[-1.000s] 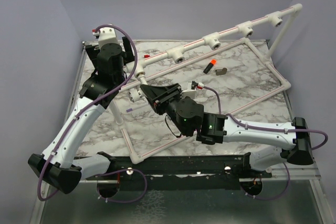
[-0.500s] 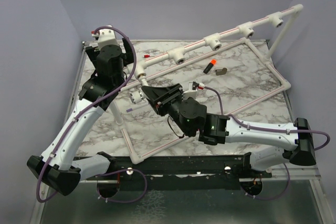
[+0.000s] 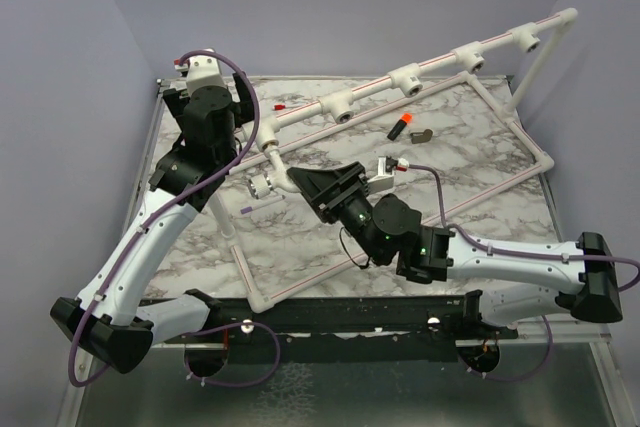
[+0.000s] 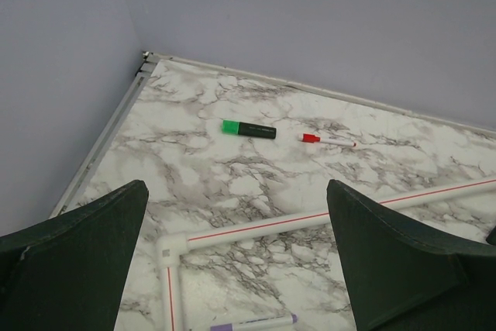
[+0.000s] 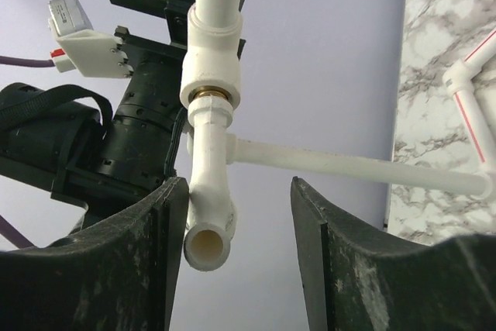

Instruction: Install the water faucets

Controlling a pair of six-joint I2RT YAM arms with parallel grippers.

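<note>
A small grey metal faucet point(image 3: 423, 135) lies on the marble table point(image 3: 480, 162) at the back, beside a black stick with an orange tip point(image 3: 403, 126). My right gripper point(image 3: 303, 184) is open. In the right wrist view point(image 5: 232, 218) its fingers stand either side of a white curved spout piece point(image 5: 208, 207). That piece hangs from the leftmost white tee socket point(image 5: 211, 52) by a brass thread, close against the left finger point(image 5: 147, 253). My left gripper point(image 4: 236, 257) is open and empty, high at the back left, over the pipe frame's corner point(image 4: 172, 247).
The raised white pipe rail carries more tee sockets point(image 3: 338, 105) point(image 3: 408, 77) point(image 3: 467, 55). The white pipe frame point(image 3: 500, 187) lies on the table. A green marker point(image 4: 248, 129), a red-capped pen point(image 4: 327, 139) and a purple pen point(image 4: 252, 322) lie at the back left.
My right arm has shifted to the right and its gripper has drawn back a little from the white spout piece. The left arm has barely moved.
</note>
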